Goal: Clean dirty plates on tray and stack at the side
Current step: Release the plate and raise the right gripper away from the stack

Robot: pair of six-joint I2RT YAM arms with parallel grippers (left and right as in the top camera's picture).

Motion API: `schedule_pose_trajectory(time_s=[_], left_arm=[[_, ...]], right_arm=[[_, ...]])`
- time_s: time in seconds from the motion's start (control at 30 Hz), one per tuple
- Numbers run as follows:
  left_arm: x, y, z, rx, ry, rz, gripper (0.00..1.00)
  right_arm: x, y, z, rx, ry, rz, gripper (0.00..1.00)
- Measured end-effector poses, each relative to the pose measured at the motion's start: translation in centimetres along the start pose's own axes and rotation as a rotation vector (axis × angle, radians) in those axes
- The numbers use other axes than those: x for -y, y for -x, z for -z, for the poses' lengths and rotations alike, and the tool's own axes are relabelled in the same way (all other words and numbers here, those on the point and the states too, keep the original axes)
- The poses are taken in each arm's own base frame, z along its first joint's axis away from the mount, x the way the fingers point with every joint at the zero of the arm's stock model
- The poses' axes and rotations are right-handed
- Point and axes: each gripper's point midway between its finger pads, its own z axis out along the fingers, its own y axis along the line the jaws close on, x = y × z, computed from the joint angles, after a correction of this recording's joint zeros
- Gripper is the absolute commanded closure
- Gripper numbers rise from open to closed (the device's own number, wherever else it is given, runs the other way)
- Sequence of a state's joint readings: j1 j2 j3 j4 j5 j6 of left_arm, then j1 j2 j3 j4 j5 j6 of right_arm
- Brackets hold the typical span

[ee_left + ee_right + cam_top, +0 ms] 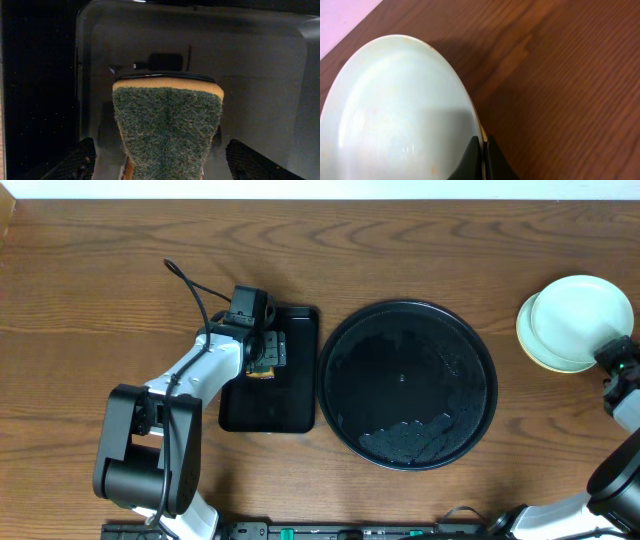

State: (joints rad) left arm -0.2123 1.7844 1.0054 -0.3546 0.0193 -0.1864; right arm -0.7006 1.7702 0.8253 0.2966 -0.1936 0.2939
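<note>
The large round black tray point(405, 340) sits mid-table with no plates on it, its glossy surface wet. The plates are stacked at the far right: a pale mint-white plate point(585, 310) point(400, 110) on a pale yellow plate point(535, 352). My right gripper point(612, 362) point(483, 141) is shut on the right rim of the upper plate, with a thin yellow sliver showing between its fingertips. My left gripper point(268, 358) point(160, 145) hangs open over a green-and-yellow sponge point(167, 120) point(262, 373), with a clear gap at each finger.
The sponge lies on a smaller rectangular black tray point(290, 415) point(260, 60), left of the round tray. The table's back edge runs behind the plate stack, with pale floor point(342, 20) beyond it. A black cable point(190, 285) loops off the left arm.
</note>
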Motion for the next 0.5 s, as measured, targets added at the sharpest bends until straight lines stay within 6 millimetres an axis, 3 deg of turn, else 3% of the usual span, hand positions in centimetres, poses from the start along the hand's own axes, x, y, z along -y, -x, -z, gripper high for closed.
schedule_pose_trajectory(time_s=[0.03, 0.13, 0.17, 0.3, 0.37, 0.5], left_arm=[[0.0, 0.0, 0.0, 0.0, 0.0, 0.0, 0.16], [0.0, 0.0, 0.0, 0.0, 0.0, 0.0, 0.16], [0.0, 0.0, 0.0, 0.0, 0.0, 0.0, 0.16], [0.0, 0.0, 0.0, 0.0, 0.0, 0.0, 0.15], [0.0, 0.0, 0.0, 0.0, 0.0, 0.0, 0.15], [0.0, 0.0, 0.0, 0.0, 0.0, 0.0, 0.15]], right_arm=[[-0.2, -0.1, 0.0, -0.003, 0.005, -0.003, 0.87], [-1.0, -0.4, -0.1, -0.01, 0.026, -0.006, 0.43], [-1.2, -0.4, -0.1, -0.012, 0.031, -0.003, 0.36], [-2.0, -0.7, -0.1, -0.026, 0.07, -0.002, 0.2], [-2.7, -1.2, 0.0, -0.052, 0.113, -0.008, 0.01], [-3.6, -4.1, 0.5, -0.217, 0.162, -0.028, 0.01]])
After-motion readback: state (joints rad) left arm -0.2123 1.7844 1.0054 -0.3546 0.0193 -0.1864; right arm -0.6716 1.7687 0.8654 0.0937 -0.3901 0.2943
